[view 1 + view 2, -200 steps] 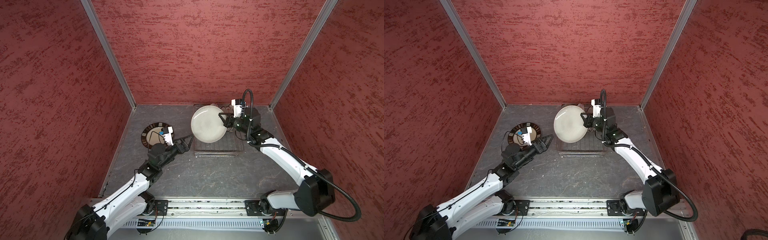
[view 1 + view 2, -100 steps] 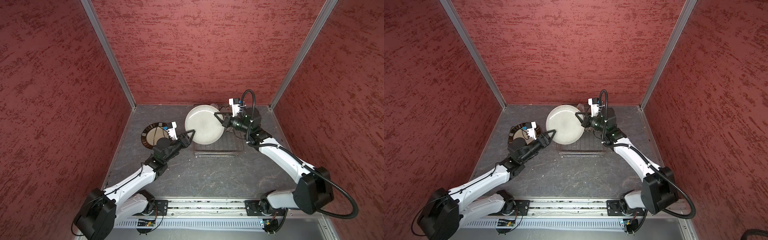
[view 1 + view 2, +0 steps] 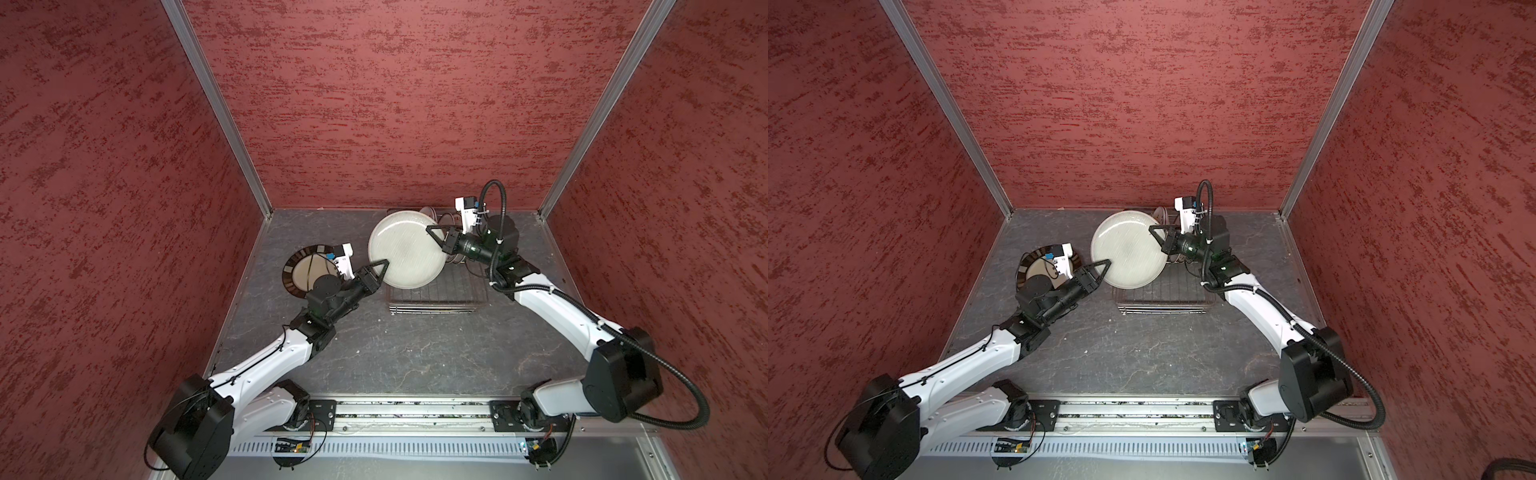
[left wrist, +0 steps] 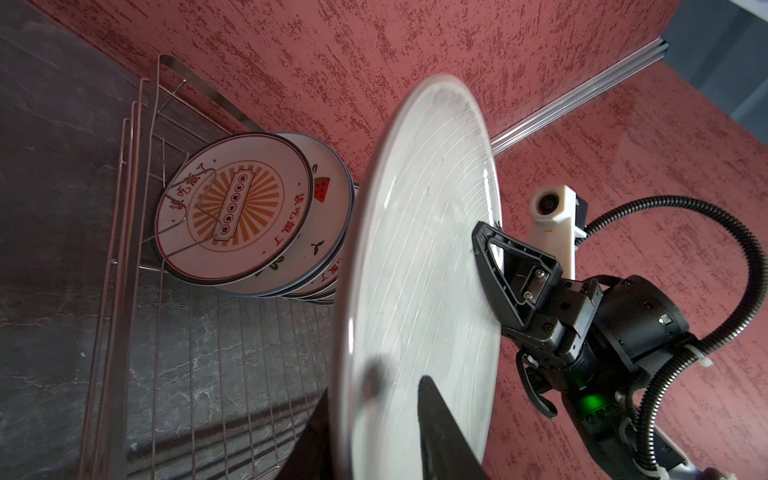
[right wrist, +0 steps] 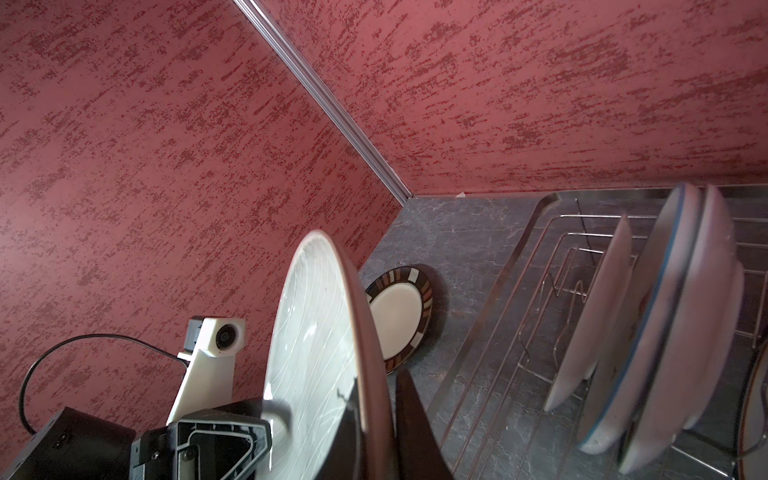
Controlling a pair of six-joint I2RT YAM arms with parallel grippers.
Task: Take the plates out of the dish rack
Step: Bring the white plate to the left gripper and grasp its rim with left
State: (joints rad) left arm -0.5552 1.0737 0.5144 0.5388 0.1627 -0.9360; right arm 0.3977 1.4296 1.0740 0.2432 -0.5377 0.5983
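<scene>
My right pincer [image 3: 433, 232] is clamped on the cream plate [image 3: 405, 249] by its right rim. It holds the plate tilted over the dish rack [image 3: 436, 300], mid-frame, so my left pincer [image 3: 380, 269] can close on the lower-left rim. I judge this a handover toward the dark-rimmed plate [image 3: 296, 266] on the counter [image 3: 415, 353]. More printed plates [image 4: 232, 208] wait racked.

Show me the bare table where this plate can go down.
Free: tabletop between the dish rack and the base rail; also the strip between the dark-rimmed plate and the back wall. Crowded: the rack's far end, with standing plates and the cream plate between left gripper and right gripper.
</scene>
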